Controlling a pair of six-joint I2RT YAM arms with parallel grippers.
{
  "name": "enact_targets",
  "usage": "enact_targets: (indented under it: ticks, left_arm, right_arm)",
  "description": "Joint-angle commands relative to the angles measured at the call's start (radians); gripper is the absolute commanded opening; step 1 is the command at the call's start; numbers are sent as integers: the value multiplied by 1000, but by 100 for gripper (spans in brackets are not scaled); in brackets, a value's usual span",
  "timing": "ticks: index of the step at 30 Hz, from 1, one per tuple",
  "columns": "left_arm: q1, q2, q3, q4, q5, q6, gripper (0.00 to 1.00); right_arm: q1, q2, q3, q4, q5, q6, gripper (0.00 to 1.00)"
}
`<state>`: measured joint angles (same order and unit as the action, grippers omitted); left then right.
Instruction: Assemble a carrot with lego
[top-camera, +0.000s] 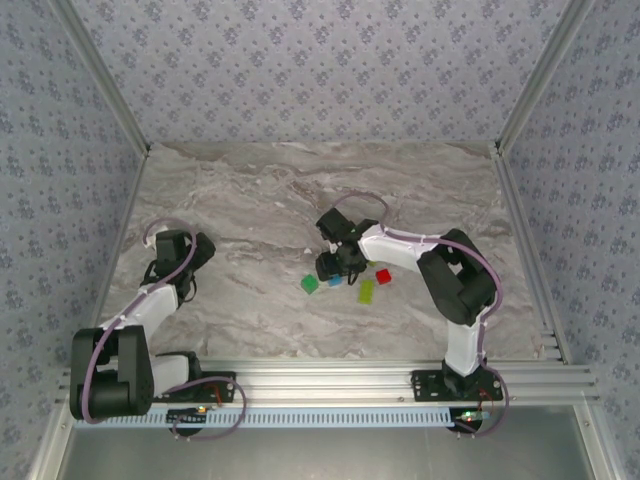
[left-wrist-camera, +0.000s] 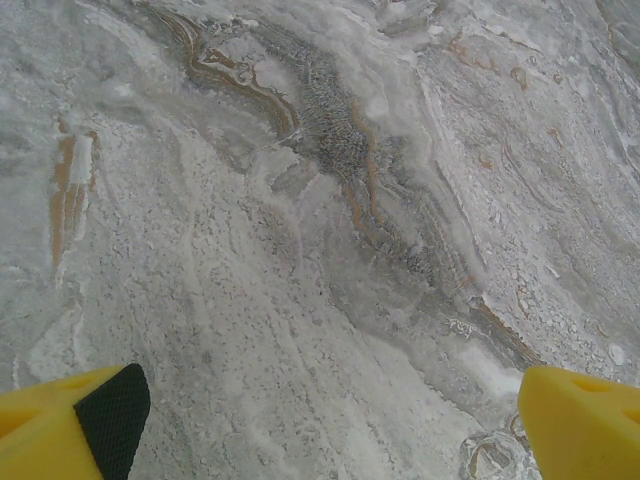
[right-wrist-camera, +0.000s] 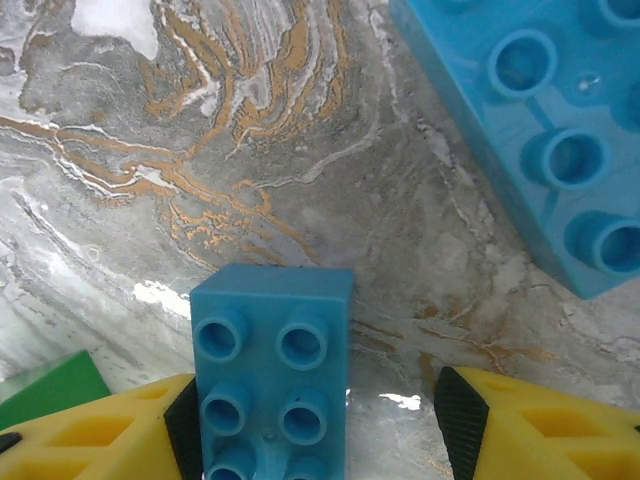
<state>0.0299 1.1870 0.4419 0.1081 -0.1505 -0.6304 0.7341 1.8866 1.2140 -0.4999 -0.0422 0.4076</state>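
Lego (top-camera: 366, 290) on table (top-camera: 250, 200), just beside right claw (top-camera: 329, 270)

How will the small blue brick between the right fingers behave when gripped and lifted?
The small blue brick looks rigid, probably light. Its flat sides should suit the pads, though smooth plastic may slip. Boxy, unlikely to roll.

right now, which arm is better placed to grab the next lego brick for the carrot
Right. The right gripper is open astride a small blue brick, with a green brick just beside it. The left gripper is open over bare table, well away from the bricks.
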Motion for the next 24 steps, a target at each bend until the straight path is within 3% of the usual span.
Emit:
enact_targets:
  ticks: [1,10,24]
  left_arm:
    - [-10,4,15,10,-16,-6,96]
    - [-11,5,15,10,-17,-6,96]
    - [-11,7,17,10,-18,-6,96]
  right_arm:
    - [-3,-21,-13,-11,-15,20,66]
    - [2,14,-2,-20,7,-7,65]
    - [48,73,67,-88,107,-45,55]
